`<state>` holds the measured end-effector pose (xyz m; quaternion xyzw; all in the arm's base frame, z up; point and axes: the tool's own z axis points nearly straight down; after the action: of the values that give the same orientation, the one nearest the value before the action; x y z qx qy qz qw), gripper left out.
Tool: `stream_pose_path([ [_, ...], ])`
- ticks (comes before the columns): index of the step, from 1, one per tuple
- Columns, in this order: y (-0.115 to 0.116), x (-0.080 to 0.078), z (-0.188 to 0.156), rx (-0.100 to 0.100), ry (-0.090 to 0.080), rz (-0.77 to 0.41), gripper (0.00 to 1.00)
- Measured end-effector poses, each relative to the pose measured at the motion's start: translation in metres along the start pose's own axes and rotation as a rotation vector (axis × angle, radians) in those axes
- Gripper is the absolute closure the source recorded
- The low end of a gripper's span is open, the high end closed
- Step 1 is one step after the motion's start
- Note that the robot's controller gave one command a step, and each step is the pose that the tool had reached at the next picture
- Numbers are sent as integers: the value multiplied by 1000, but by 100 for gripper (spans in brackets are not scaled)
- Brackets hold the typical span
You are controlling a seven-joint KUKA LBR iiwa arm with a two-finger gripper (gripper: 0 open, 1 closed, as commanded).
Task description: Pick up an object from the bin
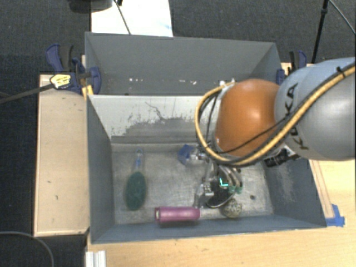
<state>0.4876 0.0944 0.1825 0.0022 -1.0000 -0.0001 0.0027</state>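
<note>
Under me, my grey metal bin (101,166) has a scuffed floor. On it lie a green brush (135,189) at left, a mauve cylinder (178,214) along the front wall, a blue thing (185,154) mid-back and a speckled ball (233,209) front right.

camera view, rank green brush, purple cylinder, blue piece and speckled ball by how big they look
1. green brush, handle included
2. purple cylinder
3. blue piece and speckled ball look alike; both are partly hidden, so unranked
</note>
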Motion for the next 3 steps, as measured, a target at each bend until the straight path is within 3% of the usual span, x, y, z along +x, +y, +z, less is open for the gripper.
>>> stream_pose_path([
  [1,0,-2,-3,-1,-8,7,100],
  [2,0,-2,-3,-1,-8,10,0],
  [3,-40,8,84,2,1,65,0],
])
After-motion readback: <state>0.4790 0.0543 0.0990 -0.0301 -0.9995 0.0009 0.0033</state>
